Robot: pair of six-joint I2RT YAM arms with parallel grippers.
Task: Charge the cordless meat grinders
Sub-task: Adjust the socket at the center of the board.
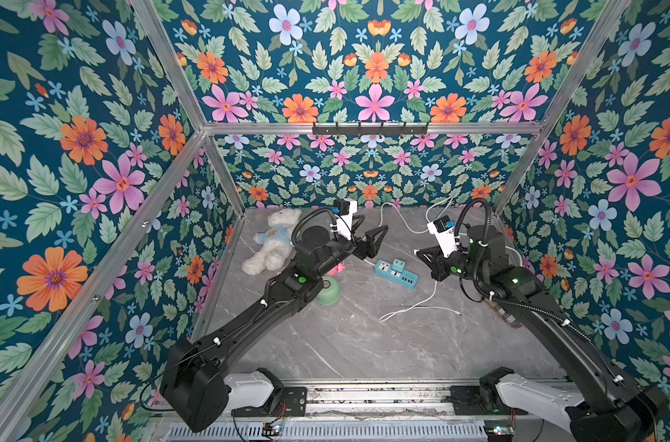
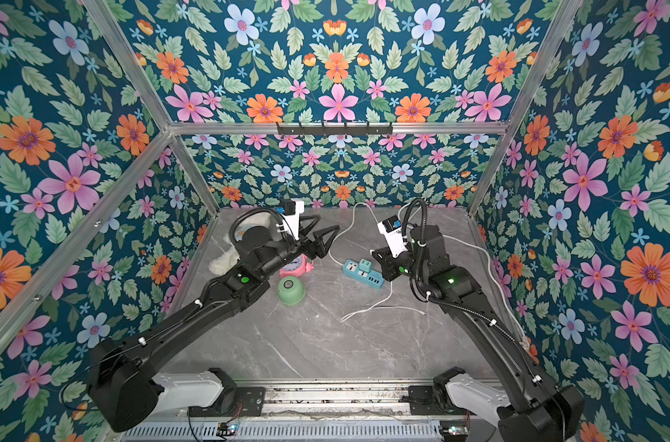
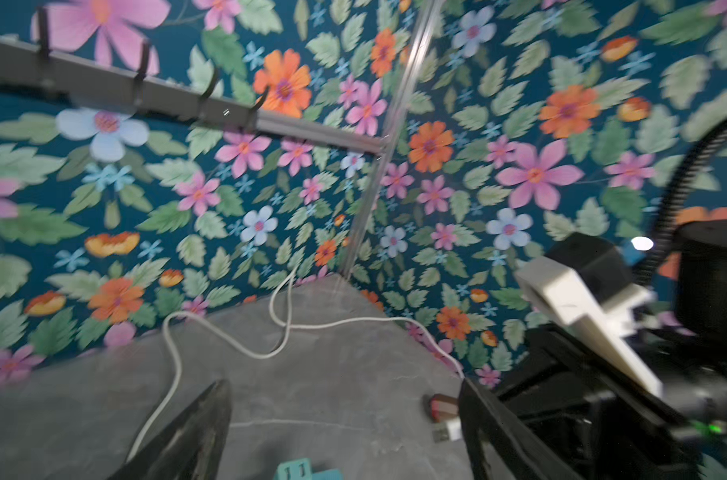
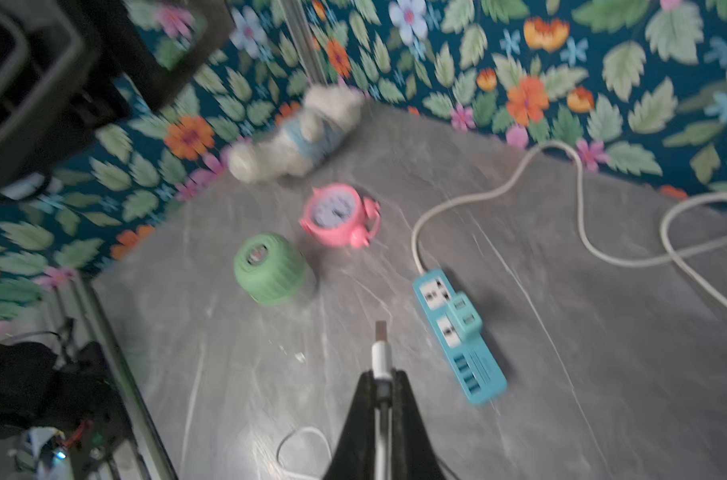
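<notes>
Right fingers (image 4: 372, 380) pinch only the cable plug (image 4: 381, 347) and left fingers (image 2: 327, 234) hang open and empty, so the grinder (image 4: 269, 269), loose on the counter (image 4: 561, 374) beside the pink clock (image 4: 337, 214), could skid when plugged.

Top views bright, even, sharp; wrist views motion-blurred, dimmer; soft shadows.

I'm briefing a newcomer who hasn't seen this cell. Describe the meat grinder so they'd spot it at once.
On the grey marble table, look left of the teal power strip. The meat grinder sits just nearer the robot than the pink alarm clock: a mint-green dome with a silver button on top, no dial.
</notes>
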